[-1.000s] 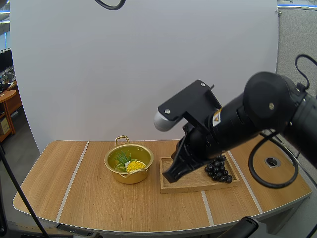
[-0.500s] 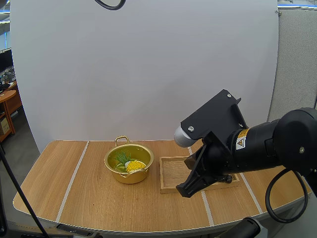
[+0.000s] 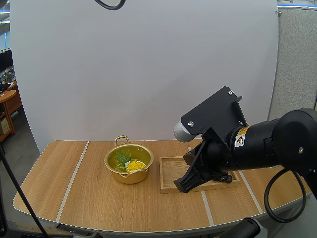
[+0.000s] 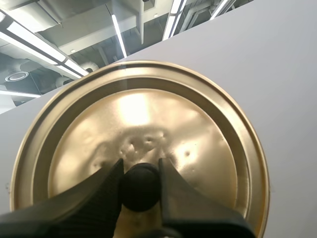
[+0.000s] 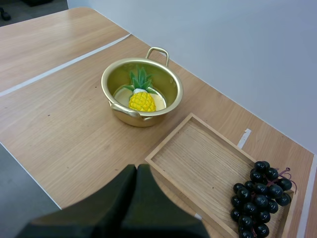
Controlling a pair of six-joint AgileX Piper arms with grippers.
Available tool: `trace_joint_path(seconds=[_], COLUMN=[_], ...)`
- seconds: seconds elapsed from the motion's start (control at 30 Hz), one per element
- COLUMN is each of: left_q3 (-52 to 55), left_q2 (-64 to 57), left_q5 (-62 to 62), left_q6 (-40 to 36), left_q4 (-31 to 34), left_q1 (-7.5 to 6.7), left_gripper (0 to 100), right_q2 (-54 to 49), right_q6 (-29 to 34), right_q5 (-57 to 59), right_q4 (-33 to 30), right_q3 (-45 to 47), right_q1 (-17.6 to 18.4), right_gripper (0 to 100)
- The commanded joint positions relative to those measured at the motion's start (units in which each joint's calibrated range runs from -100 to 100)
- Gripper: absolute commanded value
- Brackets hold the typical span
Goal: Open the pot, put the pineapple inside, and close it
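The gold pot [image 3: 129, 163] stands open on the table with the yellow pineapple [image 3: 134, 165] lying inside it. From the right wrist view the pot [image 5: 142, 91] and the pineapple [image 5: 141, 99] lie ahead of my right gripper [image 5: 136, 168], whose fingers lie together as one dark wedge. In the high view my right gripper [image 3: 181, 187] hangs over the front left corner of the wooden tray [image 3: 171, 171]. My left gripper [image 4: 140, 163] is shut on the black knob [image 4: 141, 186] of the gold lid [image 4: 148, 114], held up in the air.
The wooden tray [image 5: 205, 166] sits right of the pot, with a bunch of dark grapes [image 5: 260, 198] at its far right end. My right arm covers most of the tray in the high view. Bare tabletop [image 3: 69, 178] lies left of the pot.
My right arm has drawn back from over the tray's left half toward the right and the table's front, then edged slightly left. It now hides most of the grapes in the high view.
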Motion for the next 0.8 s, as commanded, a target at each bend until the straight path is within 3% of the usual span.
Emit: trace_joint_path(seconds=[0.0, 0.3, 0.53, 0.77], left_q3=[-0.6, -0.5, 0.6, 13.2], left_q2=[-0.5, 2.1, 8.9, 12.1], left_q5=[3.3, 34.3, 34.3, 34.3], left_q6=[-0.6, -0.3, 1.3, 5.1], left_q4=[-0.1, -0.2, -1.4, -6.8], left_q1=[-0.18, -0.18, -0.18, -0.18], left_gripper=[0, 0, 0, 0], right_q2=[-0.6, -0.6, -0.6, -0.6], right_q6=[0.2, 0.2, 0.2, 0.2], right_q5=[-1.0, -1.4, -2.8, -2.8], right_q4=[0.3, 0.0, -0.1, -0.1], right_q3=[0.2, 0.2, 0.2, 0.2], right_q1=[-0.2, -0.2, -0.2, -0.2], right_gripper=[0, 0, 0, 0])
